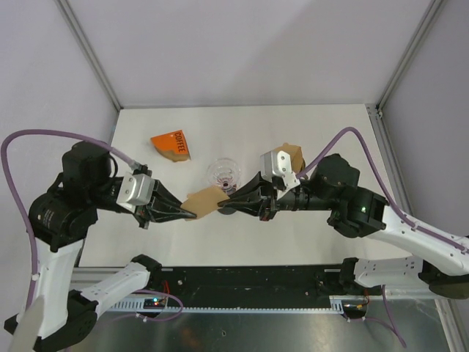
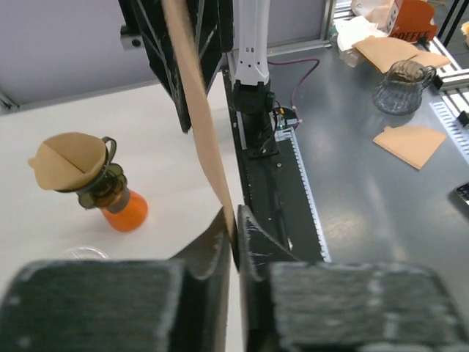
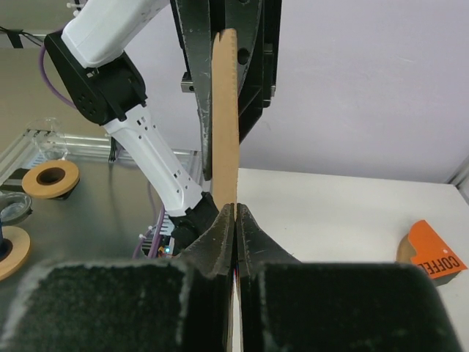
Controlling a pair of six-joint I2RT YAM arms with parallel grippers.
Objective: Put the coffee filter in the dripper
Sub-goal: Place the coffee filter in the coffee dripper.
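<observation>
Obs.: the left gripper (image 1: 189, 214) and right gripper (image 1: 234, 198) face each other tip to tip, the brown paper filter (image 1: 205, 199) spanning between them above the table (image 1: 330, 125). Left fingers are clenched on one edge of the filter, right fingers clenched on the opposite edge. Neither pair is released.

Task item: the filter is in the air, not in any dripper. The empty glass dripper (image 1: 223, 174) stands just beyond the right fingertips, on the far side of the filter, apart from it.

Why held so (judgement): a two-sided pinch on a flat folded paper suggests either a hand-over or pulling the walls apart into a cone. As it hangs now, edge-on and flat, it would not seat in the dripper.

View differences:
- Top view gives the layout: filter, glass dripper and the orange coffee pack (image 1: 172, 147) well beyond the left fingers. It also shows the pinch itself.
- Left wrist view shows the paper entering between the left fingers, bowed along its length. It also shows a second dripper (image 2: 99, 187) off to the left of the fingers with a filter already seated in it, largely hidden behind the right wrist in the top view. Spare filters (image 2: 410, 143) and a glass jug (image 2: 401, 86) lie off the table.
- Right wrist view shows the paper straight and upright in the right fingers.
</observation>
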